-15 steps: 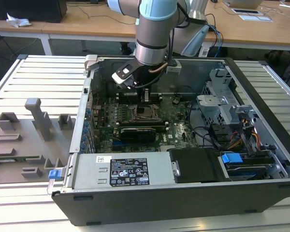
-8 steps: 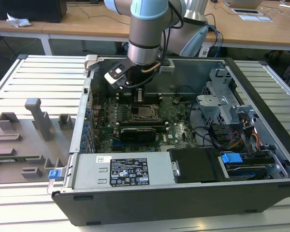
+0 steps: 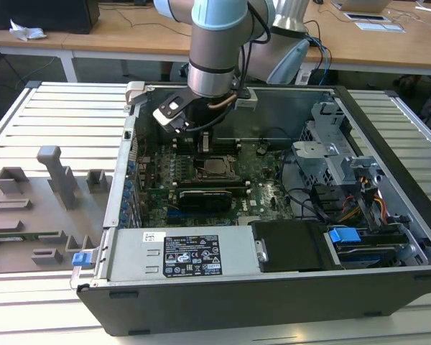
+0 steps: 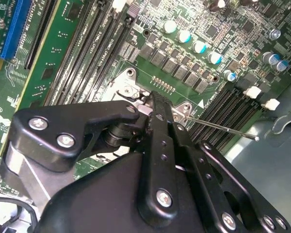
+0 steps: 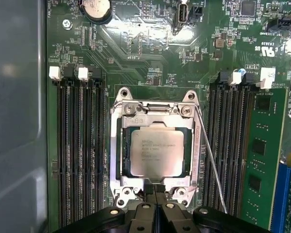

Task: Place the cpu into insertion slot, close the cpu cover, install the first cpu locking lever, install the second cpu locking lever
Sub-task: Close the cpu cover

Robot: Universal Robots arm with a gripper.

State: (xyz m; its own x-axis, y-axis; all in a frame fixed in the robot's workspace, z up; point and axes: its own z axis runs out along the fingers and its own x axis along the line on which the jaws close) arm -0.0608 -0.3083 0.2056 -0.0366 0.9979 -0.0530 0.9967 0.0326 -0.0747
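The cpu (image 5: 154,153), a pale silver square chip, lies flat in the insertion slot (image 5: 122,194) on the green motherboard. The cpu cover (image 5: 153,109), a silver frame with a square window, is down over the chip's edges. One thin wire locking lever (image 5: 211,160) stands free of the socket and slants out over the memory slots; it also shows as the locking lever (image 4: 223,128). My gripper (image 5: 155,193) is shut, its black fingertips together at the socket's edge, with nothing visible between them. In the exterior view the gripper (image 3: 203,146) hangs just above the cpu (image 3: 214,167).
Long black memory slots (image 5: 80,145) flank the socket on both sides. The open computer case (image 3: 388,144) walls in the board, with a drive cage (image 3: 330,154) and a power supply (image 3: 194,255) nearby. Grey fixtures (image 3: 54,180) stand on the table at the exterior view's left.
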